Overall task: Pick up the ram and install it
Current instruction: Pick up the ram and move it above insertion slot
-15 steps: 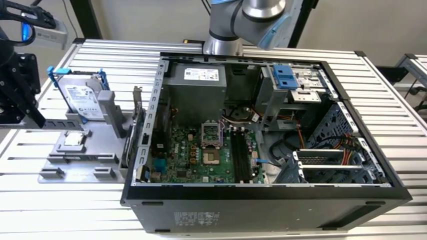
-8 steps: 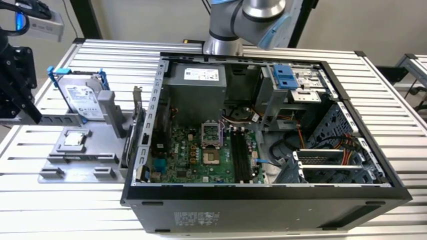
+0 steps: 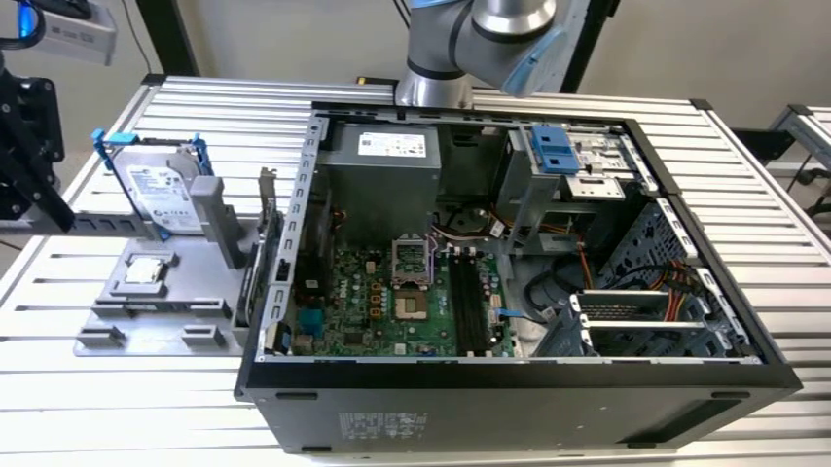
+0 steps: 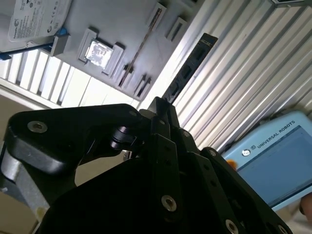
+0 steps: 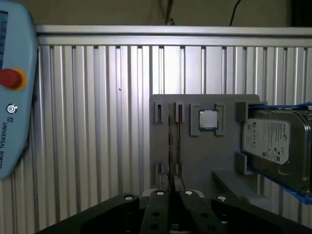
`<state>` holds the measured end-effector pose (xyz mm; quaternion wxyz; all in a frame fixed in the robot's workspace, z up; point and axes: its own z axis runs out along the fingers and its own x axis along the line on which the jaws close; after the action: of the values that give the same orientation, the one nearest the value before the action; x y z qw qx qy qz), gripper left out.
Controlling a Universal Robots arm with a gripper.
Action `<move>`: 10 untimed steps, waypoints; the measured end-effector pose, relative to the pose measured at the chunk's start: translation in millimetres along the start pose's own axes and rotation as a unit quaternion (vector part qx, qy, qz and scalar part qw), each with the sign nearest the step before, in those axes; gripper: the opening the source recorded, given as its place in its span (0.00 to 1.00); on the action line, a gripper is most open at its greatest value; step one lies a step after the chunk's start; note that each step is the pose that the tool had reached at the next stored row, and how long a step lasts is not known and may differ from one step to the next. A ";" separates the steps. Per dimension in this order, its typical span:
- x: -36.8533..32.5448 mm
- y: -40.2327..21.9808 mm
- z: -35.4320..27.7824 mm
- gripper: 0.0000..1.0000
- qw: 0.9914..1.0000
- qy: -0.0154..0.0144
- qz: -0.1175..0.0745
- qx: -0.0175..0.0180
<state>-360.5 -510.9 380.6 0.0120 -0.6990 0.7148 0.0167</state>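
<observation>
Second wrist view: slatted table [image 4: 243, 73] behind gripped ram [image 4: 187, 66].

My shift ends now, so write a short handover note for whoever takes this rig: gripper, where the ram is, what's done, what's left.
Gripper: shut on the ram, clamping one end; the rest sticks out ahead of it.
Ram: held up off the ribbed table, near the gray holder with the chip and the hard drive.
Done: pick-up.
Left: install; the ram is not yet in the black slots inside the open computer case.
</observation>
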 end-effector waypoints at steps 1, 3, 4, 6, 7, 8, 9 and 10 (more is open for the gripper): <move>-0.1 0.0 -1.6 0.00 1.000 0.000 0.000 0.000; -0.2 0.0 -4.4 0.00 1.000 0.000 0.000 0.000; -0.2 0.0 -5.9 0.00 1.000 0.000 0.000 0.000; -0.3 0.1 -8.7 0.00 1.000 0.000 0.000 0.000; -0.4 0.1 -10.1 0.00 1.000 0.000 0.000 0.000; -0.5 0.1 -11.4 0.00 1.000 0.000 0.000 0.000; -0.5 0.1 -12.7 0.00 1.000 0.000 0.000 0.000; -0.5 0.1 -14.0 0.00 1.000 0.000 0.000 0.000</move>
<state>-360.5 -510.9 394.6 0.0120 -0.6991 0.7148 0.0167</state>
